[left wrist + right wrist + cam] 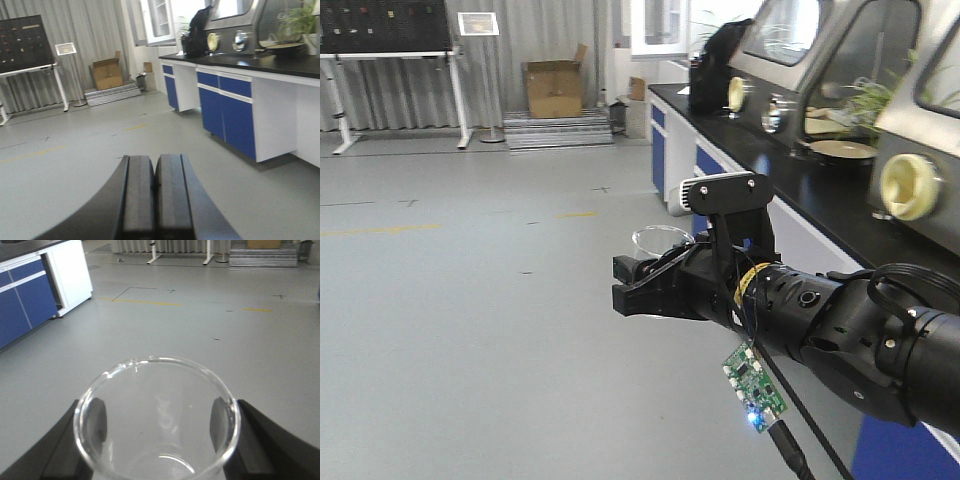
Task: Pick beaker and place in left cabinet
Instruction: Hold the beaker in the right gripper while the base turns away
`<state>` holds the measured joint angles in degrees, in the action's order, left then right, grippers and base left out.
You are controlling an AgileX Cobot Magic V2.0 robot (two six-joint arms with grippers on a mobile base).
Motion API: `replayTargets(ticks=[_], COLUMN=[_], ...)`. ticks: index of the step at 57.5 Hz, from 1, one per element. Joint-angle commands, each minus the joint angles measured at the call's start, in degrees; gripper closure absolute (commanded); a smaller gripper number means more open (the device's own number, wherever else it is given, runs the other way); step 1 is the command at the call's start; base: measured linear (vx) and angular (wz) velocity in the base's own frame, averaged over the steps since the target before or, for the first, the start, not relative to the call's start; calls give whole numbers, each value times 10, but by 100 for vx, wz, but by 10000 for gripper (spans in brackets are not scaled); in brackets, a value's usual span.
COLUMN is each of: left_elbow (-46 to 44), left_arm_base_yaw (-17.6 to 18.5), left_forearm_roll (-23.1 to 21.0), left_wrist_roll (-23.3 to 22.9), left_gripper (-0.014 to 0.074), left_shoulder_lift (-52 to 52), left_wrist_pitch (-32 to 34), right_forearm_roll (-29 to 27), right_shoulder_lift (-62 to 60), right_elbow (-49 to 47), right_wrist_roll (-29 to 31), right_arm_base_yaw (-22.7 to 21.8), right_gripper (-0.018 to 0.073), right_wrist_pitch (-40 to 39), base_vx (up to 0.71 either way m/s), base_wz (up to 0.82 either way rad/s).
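Away at the far left, a black board (385, 25) on a white stand stands before grey curtains, with a small sign on a pole (478, 23) just to its right. Further right, an open cardboard box (554, 88) sits against the far wall above a stack of flat metal pieces. The grey floor (470, 300) fills the near and middle ground, with faint yellow marks on it.

Right of centre, the right gripper (632, 285) reaches leftward from a black arm that comes in at the near right. Its fingers (265, 440) are clamped on either side of the beaker (155, 410), one against each wall of the glass. The beaker stands upright in that grip, mouth up, held in the air above the floor. It looks empty. A small green circuit board (755, 390) with a blue light hangs under the arm.

The left gripper (155, 195) shows only in its own wrist view, with its two dark fingers pressed together and nothing between them.

Along the right runs a counter (800, 190) with a black top and blue fronts. A black bag (715, 65) rests at its far end, and grey enclosures with pale round ports (910, 185) sit on it nearer.
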<state>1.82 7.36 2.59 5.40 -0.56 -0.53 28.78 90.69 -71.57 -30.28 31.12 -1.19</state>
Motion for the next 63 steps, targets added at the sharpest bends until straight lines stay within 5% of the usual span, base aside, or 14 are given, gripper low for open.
replayTargets(ticks=[1, 63], left_elbow=[9, 9], left_arm_base_yaw=[0, 0], left_forearm_roll=[-2, -2], left_wrist_roll=[-2, -2], left_gripper=[595, 595], left_shoulder_lift=[-11, -11], left_wrist_pitch=[48, 48], right_forearm_roll=[-1, -1], right_shoulder_lift=[-25, -25], right_elbow=[-23, -23], right_wrist_roll=[4, 4], right_arm_base_yaw=[-2, -2], right_gripper=[561, 561], right_wrist_pitch=[-41, -39], base_vx=[20, 40], base_wz=[33, 11])
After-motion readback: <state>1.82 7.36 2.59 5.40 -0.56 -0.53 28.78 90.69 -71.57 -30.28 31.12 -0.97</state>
